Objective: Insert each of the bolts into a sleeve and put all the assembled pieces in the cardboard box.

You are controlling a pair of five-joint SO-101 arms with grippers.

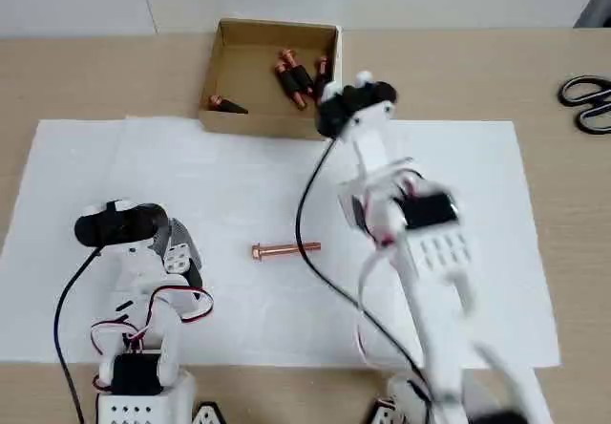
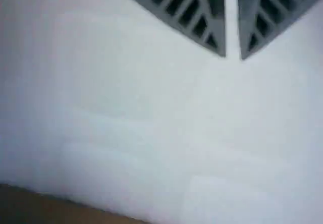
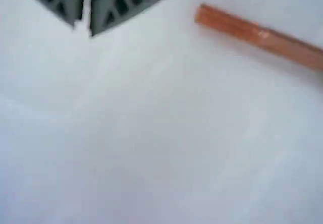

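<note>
Copper-coloured bolt lies alone on the white paper sheet, between the two arms and well apart from the cardboard box; the box holds several sleeved bolts; the left gripper sits low over the sheet. Left wrist view: left gripper fingers nearly together, a thin slit between, clamping nothing. Right wrist view: right gripper likewise nearly closed and empty; the bolt lies near it on the paper.

We see bright, even light over the white paper; the bolt casts only a faint, soft shadow.
</note>
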